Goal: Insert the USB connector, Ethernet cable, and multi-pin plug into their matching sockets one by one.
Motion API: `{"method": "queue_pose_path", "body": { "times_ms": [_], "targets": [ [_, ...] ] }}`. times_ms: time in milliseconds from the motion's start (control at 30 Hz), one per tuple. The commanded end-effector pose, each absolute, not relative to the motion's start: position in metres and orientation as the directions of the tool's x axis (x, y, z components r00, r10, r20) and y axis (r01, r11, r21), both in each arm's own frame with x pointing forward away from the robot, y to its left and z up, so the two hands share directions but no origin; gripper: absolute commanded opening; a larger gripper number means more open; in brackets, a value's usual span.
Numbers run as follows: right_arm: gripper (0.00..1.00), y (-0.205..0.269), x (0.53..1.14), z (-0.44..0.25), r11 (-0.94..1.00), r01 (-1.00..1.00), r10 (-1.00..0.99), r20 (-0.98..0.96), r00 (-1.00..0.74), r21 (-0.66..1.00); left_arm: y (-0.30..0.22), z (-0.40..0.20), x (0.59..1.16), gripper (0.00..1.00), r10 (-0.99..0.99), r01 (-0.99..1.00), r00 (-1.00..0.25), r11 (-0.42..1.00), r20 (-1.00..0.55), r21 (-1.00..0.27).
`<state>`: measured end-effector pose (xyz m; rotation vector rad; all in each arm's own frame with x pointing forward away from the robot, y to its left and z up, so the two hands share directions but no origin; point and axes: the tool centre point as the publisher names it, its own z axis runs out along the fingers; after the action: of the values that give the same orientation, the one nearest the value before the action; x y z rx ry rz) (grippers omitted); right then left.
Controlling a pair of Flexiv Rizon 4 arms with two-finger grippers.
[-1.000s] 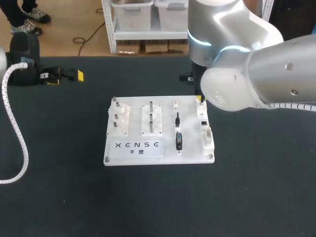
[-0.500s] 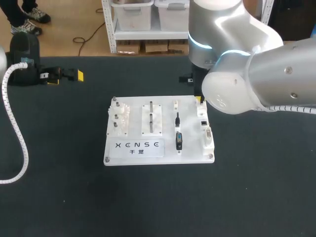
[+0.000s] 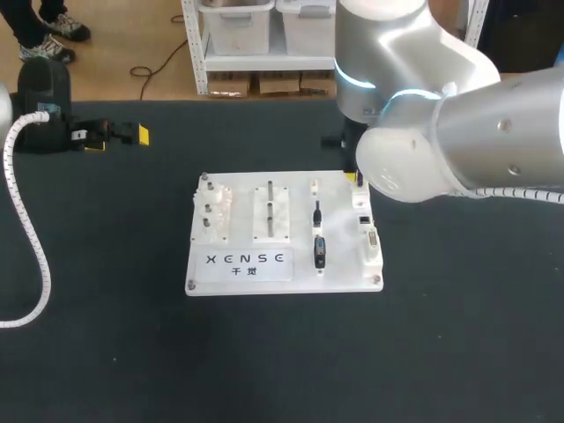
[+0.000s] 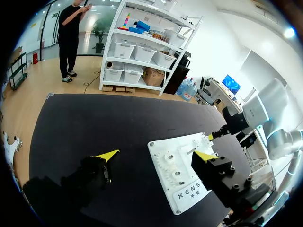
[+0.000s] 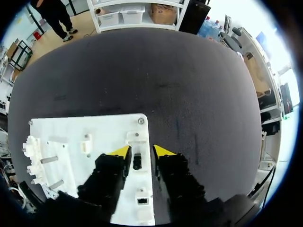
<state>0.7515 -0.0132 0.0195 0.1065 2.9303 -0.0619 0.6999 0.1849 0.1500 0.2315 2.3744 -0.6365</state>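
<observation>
Right arm (image 3: 441, 141) has shifted only slightly inward over the board (image 3: 238, 264) in the last second. The yellow tip at the board's far-right corner barely moved, so I read this as fine adjustment, not transit. Right fingers (image 5: 120, 152) are set narrow, straddling a small black connector (image 5: 137, 161) on the board's socket column. White board shows between it and one finger, so they look unclamped. Probably the USB connector at its socket; can't tell if it's fully seated. Ethernet cable (image 3: 316, 211) and multi-pin plug (image 3: 319, 251) haven't moved, both in the board's holder column next to the sockets, so two insertions remain. Left fingers (image 4: 108, 154) are wide and empty, well off the board over the counter (image 3: 264, 352).
</observation>
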Motion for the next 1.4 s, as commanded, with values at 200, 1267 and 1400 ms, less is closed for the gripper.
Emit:
{"method": "queue_pose_path", "body": {
  "times_ms": [200,1267,1400],
  "targets": [
    [1.0,-0.001,0.731,0.065,0.999,0.038,0.029,-0.335,-0.942,-0.022,0.185,0.15,0.7,1.0,0.0,0.321,-0.767,0.866,-0.642,-0.383],
    [0.49,0.057,0.67,0.021,0.999,-0.027,-0.024,-0.09,-0.996,0.037,0.185,0.15,0.7,1.0,0.0,0.321,-0.767,0.866,-0.642,-0.383],
    [0.38,0.058,0.666,0.019,0.999,-0.036,-0.034,-0.088,-0.996,0.032,0.185,0.15,0.7,1.0,0.0,0.321,-0.767,0.866,-0.642,-0.383]
  ]
}}
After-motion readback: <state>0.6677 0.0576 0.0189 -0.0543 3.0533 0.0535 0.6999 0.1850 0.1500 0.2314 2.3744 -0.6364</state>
